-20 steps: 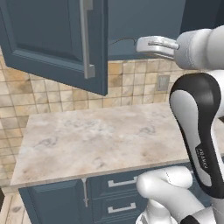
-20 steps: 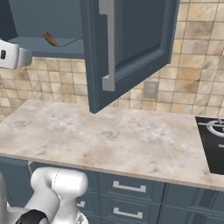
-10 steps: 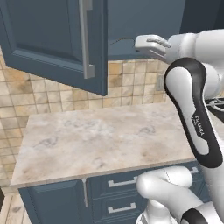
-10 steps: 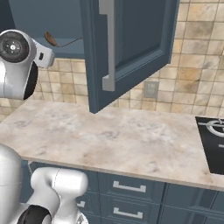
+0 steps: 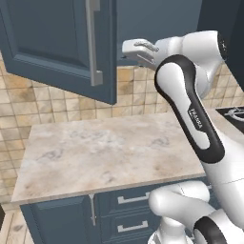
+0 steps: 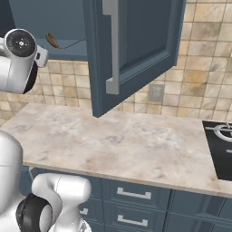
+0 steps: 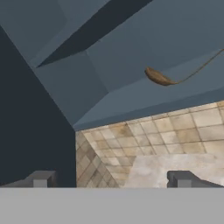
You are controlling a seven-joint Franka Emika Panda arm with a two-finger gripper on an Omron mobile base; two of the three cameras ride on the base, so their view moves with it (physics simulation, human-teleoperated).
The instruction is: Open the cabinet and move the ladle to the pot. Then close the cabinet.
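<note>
Now, left base view: my tool sits up high w/ the arm's elbow folded in front of it, just right of the open door of the cabinet; vs 1 s ago the hand has swung left and inward toward the cabinet opening, and the forearm has come across the picture. Base hasn't driven, since desk and tiles sit where they did. Right base view: the cabinet door stands partly open, and the ladle lies on the shelf inside, bowl to the left, thin handle running right toward the door; my wrist joint is now close beside it at the left edge, where 1 s ago only the hand's tip showed lower down. Hand view: ladle lies on the cabinet floor ahead and up-right, well apart from my fingertips, which stand spread w/ nothing between them, so the tool is released. Meaning: opening looks only partly done and I'm moving in behind the door to push it wider; I judge the reach needs to go further in and toward the bowl end. Pot isn't something I can place from here.
</note>
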